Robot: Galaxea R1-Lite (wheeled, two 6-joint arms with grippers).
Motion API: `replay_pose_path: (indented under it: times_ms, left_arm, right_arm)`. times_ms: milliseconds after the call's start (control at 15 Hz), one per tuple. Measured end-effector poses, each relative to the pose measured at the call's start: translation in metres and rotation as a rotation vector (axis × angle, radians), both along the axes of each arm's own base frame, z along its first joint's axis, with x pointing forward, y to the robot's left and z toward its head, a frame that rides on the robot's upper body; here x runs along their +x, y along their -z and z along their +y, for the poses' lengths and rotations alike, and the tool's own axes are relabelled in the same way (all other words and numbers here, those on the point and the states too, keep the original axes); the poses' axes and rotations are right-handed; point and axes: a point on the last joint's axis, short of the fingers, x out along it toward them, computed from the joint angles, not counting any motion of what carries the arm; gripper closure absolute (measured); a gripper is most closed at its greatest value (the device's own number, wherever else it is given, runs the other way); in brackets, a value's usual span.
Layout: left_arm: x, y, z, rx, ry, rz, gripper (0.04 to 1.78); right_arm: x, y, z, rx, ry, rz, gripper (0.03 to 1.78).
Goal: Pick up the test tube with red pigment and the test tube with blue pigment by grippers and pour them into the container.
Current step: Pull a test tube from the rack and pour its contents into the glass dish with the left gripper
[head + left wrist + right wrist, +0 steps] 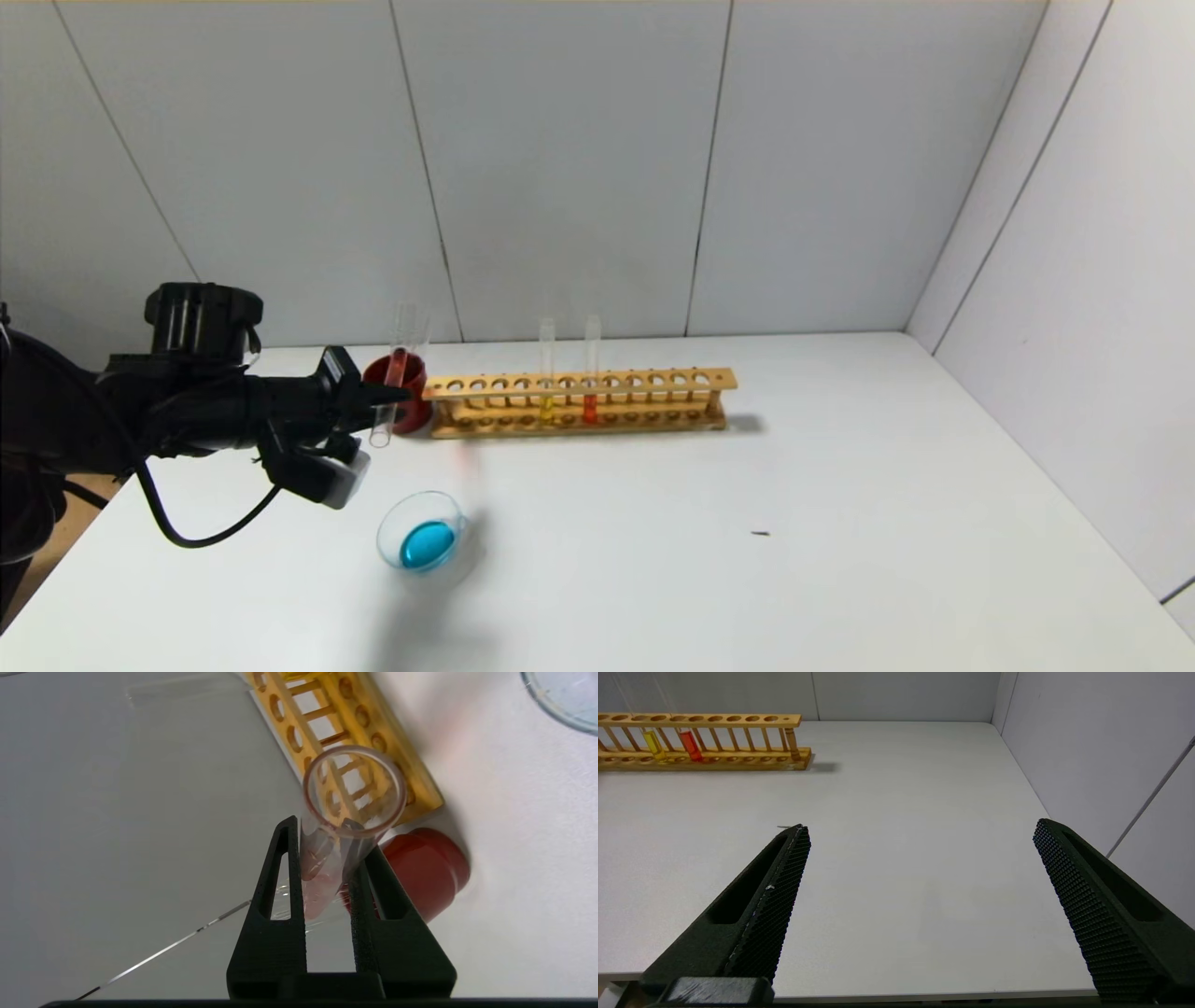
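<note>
White counter fills the room's corner, walled by pale panels. Across its far middle runs the wooden rack, lying along the nine-to-three line, with a yellow-liquid tube and a redder tube standing upright two holes apart.

From nine o'clock the bulky left arm reaches in, its left gripper at the rack's nine o'clock end. Its fingers are clenched on the test tube with red pigment, which leans with its open mouth higher than its rounded end, in front of the dark red cup. In the left wrist view the tube's open mouth faces the camera, with pinkish traces smeared along the glass between the fingers.

Toward six o'clock from that cup, well apart from the rack, the container sits on the counter holding a pool of teal-blue liquid. Clear tubes stand in the cup; whether one is the test tube with blue pigment I cannot tell.

At the counter's near three o'clock side the right gripper hangs with its fingers released, spread wide over bare counter.

A tiny dark speck lies at about four o'clock from the rack.
</note>
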Motion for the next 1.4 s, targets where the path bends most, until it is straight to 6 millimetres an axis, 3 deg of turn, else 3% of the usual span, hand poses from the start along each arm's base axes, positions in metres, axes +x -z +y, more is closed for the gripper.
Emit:
replay_pose_path:
  times_ms: [1400]
  left_arm:
    - [-0.012, 0.001, -0.006, 0.055, 0.062, -0.080, 1.51]
  right_arm:
    - [0.000, 0.000, 0.000, 0.000, 0.001, 0.000, 0.06]
